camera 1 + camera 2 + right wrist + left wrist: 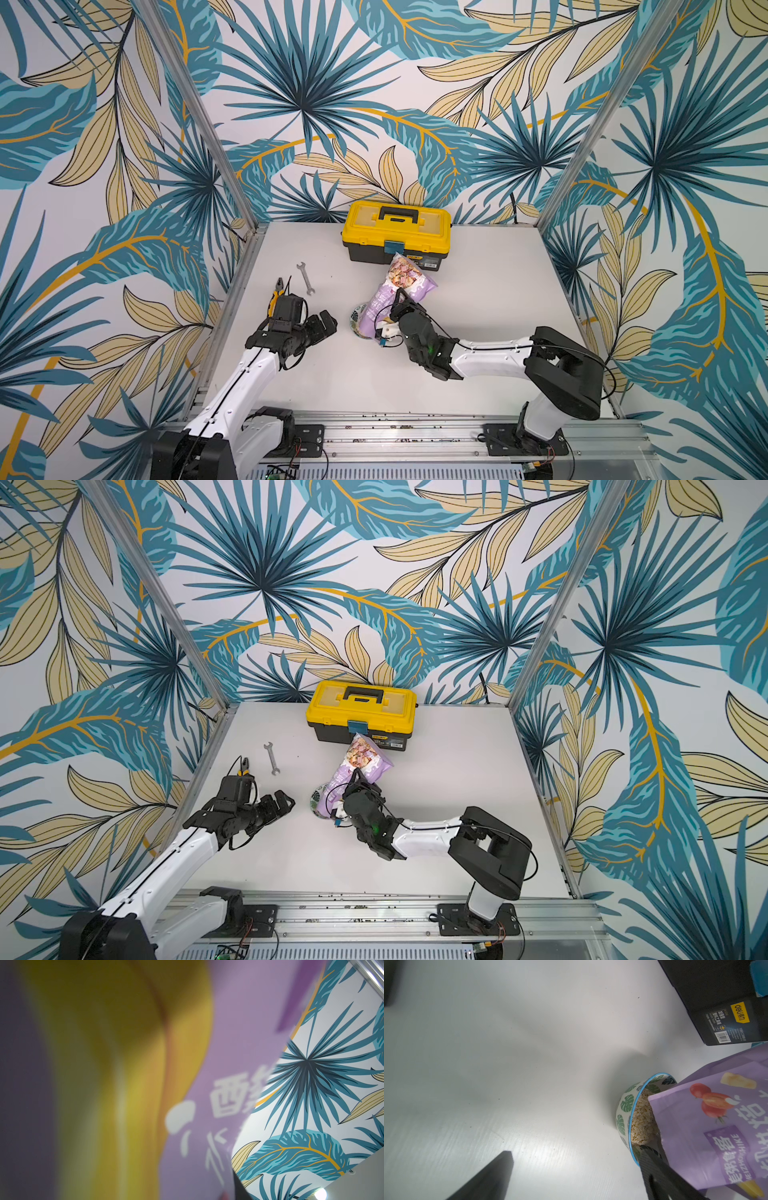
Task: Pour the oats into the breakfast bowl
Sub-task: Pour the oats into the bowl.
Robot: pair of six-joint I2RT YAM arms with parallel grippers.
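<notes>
Pale surface (478, 311), both top views: the pouch (409, 278) slants mouth-down over the breakfast bowl (357, 316), clamped by the right gripper (397, 305); left gripper (328, 323) wide, empty, near the bowl. Left wrist: oats (642, 1118) heap inside the bowl. Right wrist: blurred pouch fills most of it

The left arm (245, 374) has a white shell on its long link, black joints, and a thin black cable along the white, flanked by small dark screws; the left gripper (326, 323) is black, its fingers (652, 1163) finely ribbed; the right arm (494, 353) matches, with a bulky black elbow housing (569, 374), a looping cable, a green light (432, 350) near the wrist; black base plates (307, 440) carry both.
</notes>
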